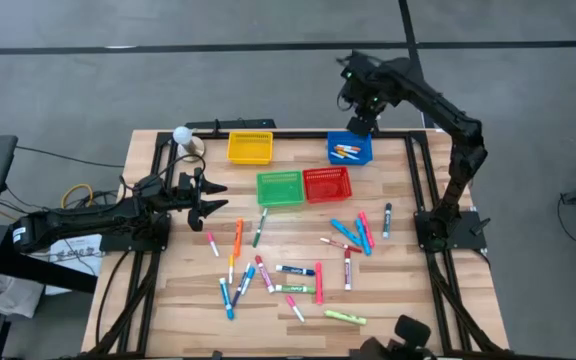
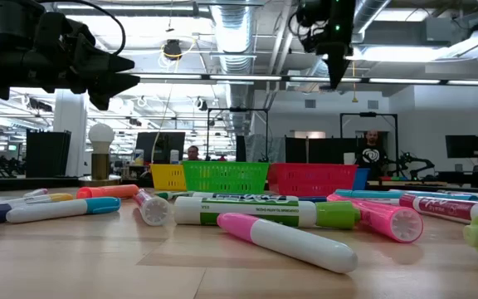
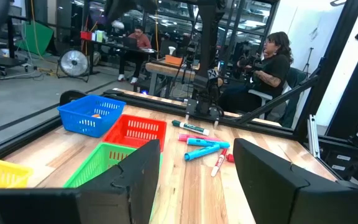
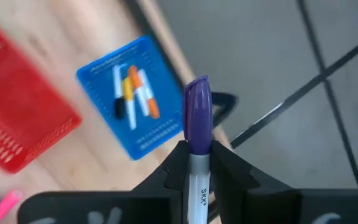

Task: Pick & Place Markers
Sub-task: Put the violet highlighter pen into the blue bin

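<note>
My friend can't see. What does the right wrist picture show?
The right pincer holds a purple-capped marker upright, above a blue basket with a few markers inside. A red basket sits beside it on the wooden table.

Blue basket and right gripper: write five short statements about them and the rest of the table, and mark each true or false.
1. The right gripper is shut on a purple-capped marker. True.
2. The blue basket is empty. False: a few markers already lie in it.
3. The right gripper is above the blue basket. True, going by the high view.
4. The left gripper holds a green marker. False: its fingers are open with nothing between them, near the table's left side.
5. The green basket and the red basket sit side by side. True.
</note>
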